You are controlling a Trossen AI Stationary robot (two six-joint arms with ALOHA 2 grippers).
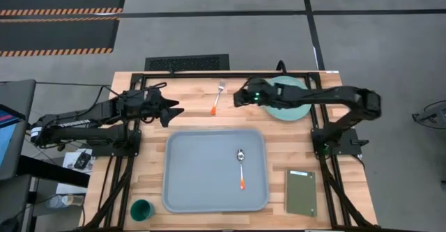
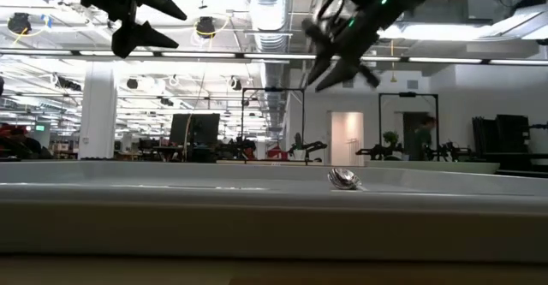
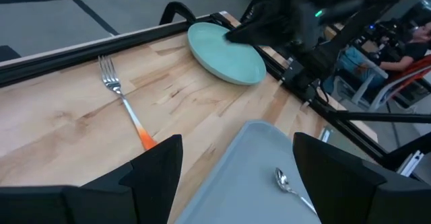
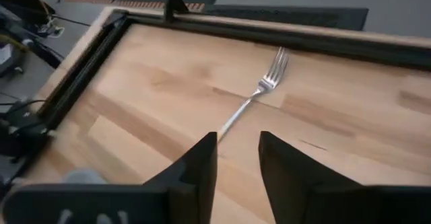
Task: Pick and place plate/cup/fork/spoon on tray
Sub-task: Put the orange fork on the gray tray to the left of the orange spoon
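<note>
Fork (image 1: pixel 219 97) flat on the surface (image 1: pixel 191 117), right gripper (image 1: pixel 239 98) above it open and empty, left gripper (image 1: pixel 174 112) open too.

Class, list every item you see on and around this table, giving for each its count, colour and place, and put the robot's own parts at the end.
tray: 1, pale grey-blue, middle of the table near its front edge.
spoon: 1, silver bowl with orange handle, lying inside the tray toward its right side.
fork: 1, silver tines with orange handle, on bare wood behind the tray.
plate: 1, pale mint green, back right of the table, partly under the right arm.
cup: 1, dark green, front left corner, beside the tray.
slab: 1, dark olive green, on the table right of the tray.
table: 1, light wood with a black frame.
left gripper: 1, dark, open, above the table's back left.
right gripper: 1, dark, open, raised near the fork.
</note>
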